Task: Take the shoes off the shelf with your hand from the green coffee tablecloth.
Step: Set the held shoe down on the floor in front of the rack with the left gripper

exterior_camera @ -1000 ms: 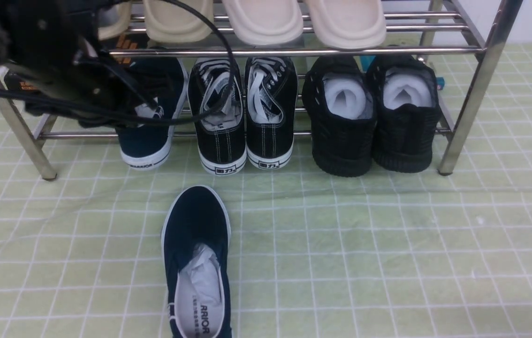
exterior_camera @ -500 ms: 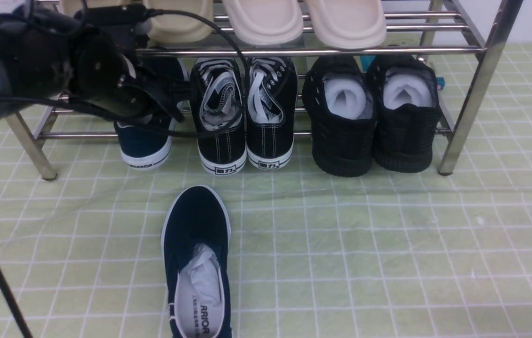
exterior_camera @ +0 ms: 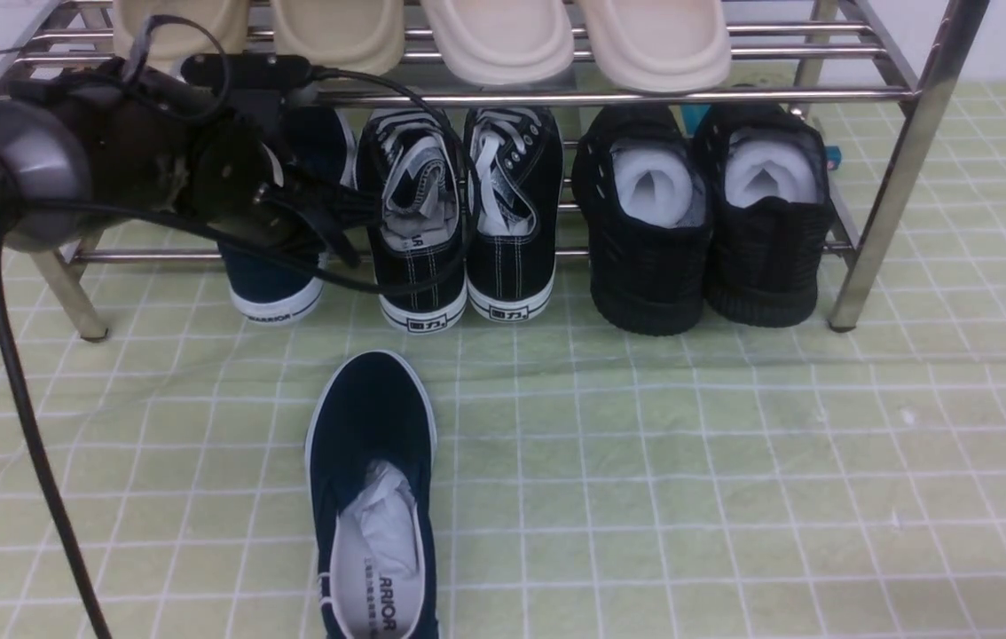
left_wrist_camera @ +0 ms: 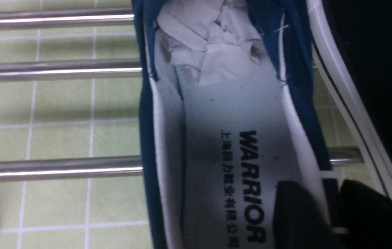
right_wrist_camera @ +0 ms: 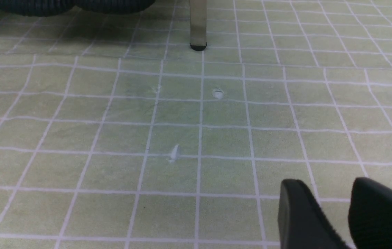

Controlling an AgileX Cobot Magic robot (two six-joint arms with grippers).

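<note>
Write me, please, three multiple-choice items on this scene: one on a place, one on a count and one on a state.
1. Where does the loose navy shoe lie?
A. on the top tier
B. on the cloth in front of the shelf
C. on the lower tier

2. How many navy shoes stand on the shelf?
A. none
B. one
C. two

3. How are the left fingers placed?
A. over bare cloth
B. around a shelf bar
C. either side of the shelf shoe's side wall

Key:
1 B: the front view shows it on the green grid, clear of the shelf.
2 B: only one stands there, leftmost on the lower tier.
3 C: the left wrist view shows one finger inside the shoe and one outside.
</note>
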